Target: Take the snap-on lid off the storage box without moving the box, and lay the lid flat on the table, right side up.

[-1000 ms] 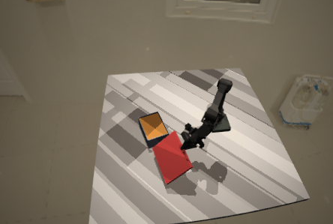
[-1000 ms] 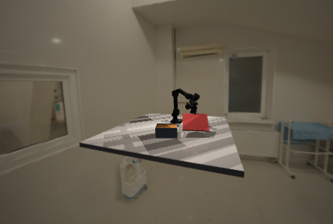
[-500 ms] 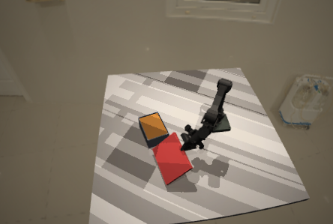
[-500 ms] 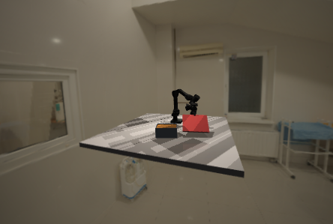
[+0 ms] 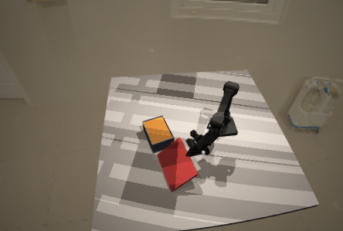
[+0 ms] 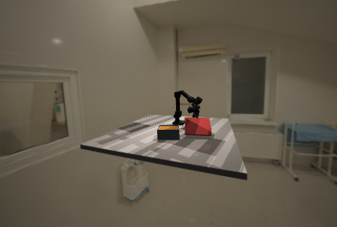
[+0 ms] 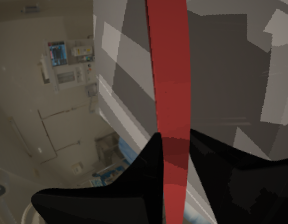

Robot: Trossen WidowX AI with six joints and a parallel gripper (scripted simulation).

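Observation:
The storage box [image 5: 162,145] [image 6: 168,135] is dark, with an open top and an orange inside, and stands upright on the table. The red lid [image 5: 174,166] [image 6: 198,128] [image 7: 171,75] is off the box, held in the air beside it. It is steeply tilted, its broad face towards the exterior camera and its narrow side showing in the wrist view. My gripper [image 5: 188,154] [image 6: 195,116] [image 7: 173,136] is shut on the lid's edge, one finger on each side. The lid's other face and the exact gap under its lower edge are hidden.
The table [image 5: 266,189] [image 6: 133,144] has a striped grey and white top. The box stands close to one end of the lid in the top view. The arm's base [image 5: 231,129] stands behind the gripper. Shadows of the arm and lid fall on the table.

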